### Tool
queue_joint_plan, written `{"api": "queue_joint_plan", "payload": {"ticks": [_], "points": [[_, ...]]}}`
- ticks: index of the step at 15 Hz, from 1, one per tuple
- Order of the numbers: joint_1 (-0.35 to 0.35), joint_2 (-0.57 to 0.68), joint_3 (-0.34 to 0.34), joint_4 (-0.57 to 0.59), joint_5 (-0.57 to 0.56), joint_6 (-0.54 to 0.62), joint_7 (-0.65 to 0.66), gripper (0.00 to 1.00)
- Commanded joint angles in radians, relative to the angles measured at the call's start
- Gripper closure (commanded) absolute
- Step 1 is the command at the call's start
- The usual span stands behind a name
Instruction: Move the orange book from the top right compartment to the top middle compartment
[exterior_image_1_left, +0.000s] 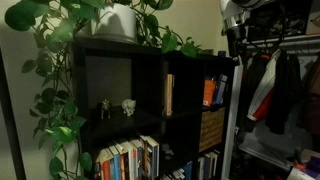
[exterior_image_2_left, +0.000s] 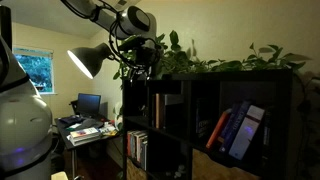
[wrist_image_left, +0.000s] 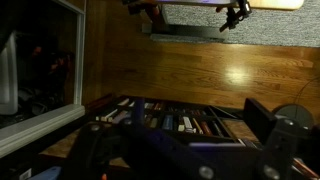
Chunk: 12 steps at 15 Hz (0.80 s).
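Note:
The orange book (exterior_image_1_left: 209, 92) stands in the top right compartment (exterior_image_1_left: 214, 70) of the black cube shelf, leaning next to a blue book (exterior_image_1_left: 219, 90). It also shows in an exterior view (exterior_image_2_left: 216, 128). The top middle compartment (exterior_image_1_left: 183, 85) holds only a thin tan-spined book (exterior_image_1_left: 168, 95) at its left wall. My gripper (exterior_image_2_left: 136, 62) hangs high in front of the shelf. In the wrist view its dark fingers (wrist_image_left: 180, 128) stand wide apart with nothing between them, and the shelf lies far beyond them.
A leafy plant in a white pot (exterior_image_1_left: 118, 22) sits on top of the shelf. Small animal figurines (exterior_image_1_left: 117, 107) stand in the wide left cubby. A woven basket (exterior_image_1_left: 211, 128) fills the cubby below the orange book. A lamp (exterior_image_2_left: 88, 62) and a desk with a monitor (exterior_image_2_left: 90, 103) stand beyond.

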Motion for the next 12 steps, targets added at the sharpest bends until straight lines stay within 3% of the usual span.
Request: {"api": "queue_joint_plan", "payload": {"ticks": [1, 6, 12], "points": [[0.02, 0.002, -0.016, 0.003, -0.005, -0.003, 0.007, 0.0], [0.02, 0.002, -0.016, 0.003, -0.005, -0.003, 0.007, 0.0], [-0.01, -0.069, -0.047, -0.134, 0.003, 0.315, 0.09, 0.0]]}}
